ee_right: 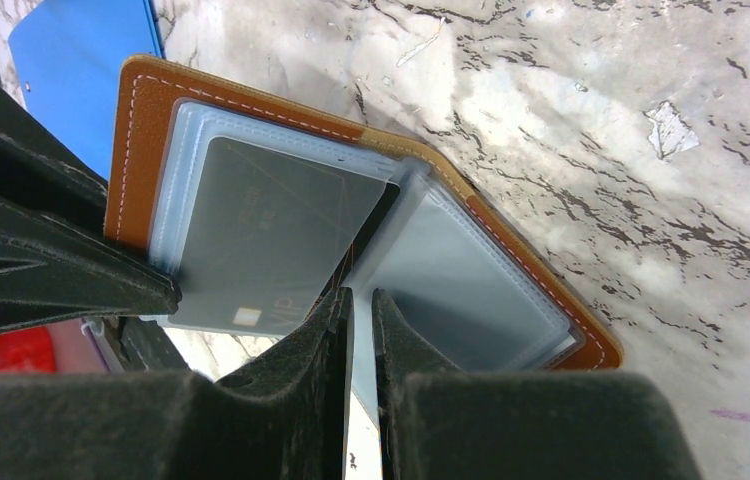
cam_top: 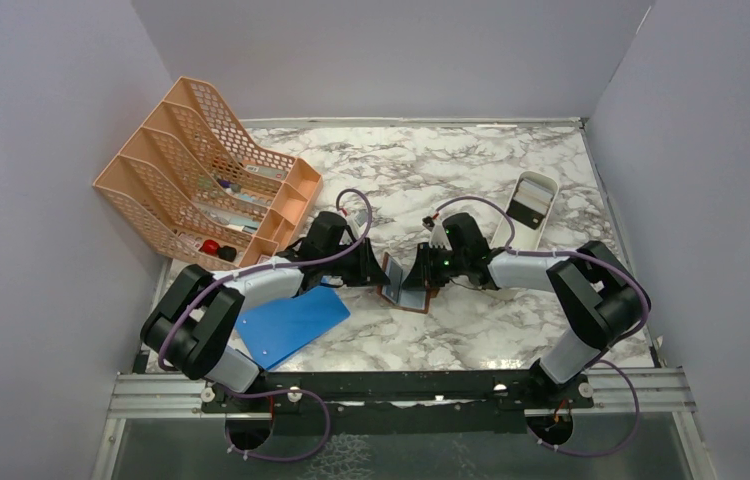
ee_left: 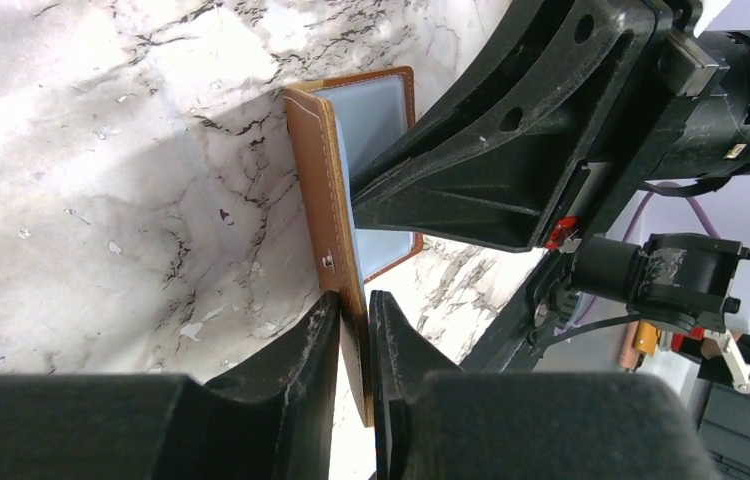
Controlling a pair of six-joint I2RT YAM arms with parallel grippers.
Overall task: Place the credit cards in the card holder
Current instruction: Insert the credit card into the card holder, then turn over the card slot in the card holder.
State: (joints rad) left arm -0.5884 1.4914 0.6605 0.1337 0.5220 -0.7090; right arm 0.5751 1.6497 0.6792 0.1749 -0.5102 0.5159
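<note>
The wallet [cam_top: 409, 287] stands open mid-surface [cam_top: 471, 330], with the left fingers [ee_left: 301, 365] pinching its cover. The right fingers [ee_right: 301, 385], almost together, grip a thin pale edge, probably a clear sleeve leaf. A dark card [ee_right: 271, 240] is already sleeved. A misaligned push could buckle the dark card or tip the wallet.

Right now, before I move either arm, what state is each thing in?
card holder: open, one cover raised.
dark card: tucked in a clear sleeve.
left gripper: shut on card holder's cover.
right gripper: shut on thin pale sheet; card or sleeve leaf, unclear.
blue board: lying flat.
orange mesh rack: standing, small items inside.
white tray: dark item inside.
</note>
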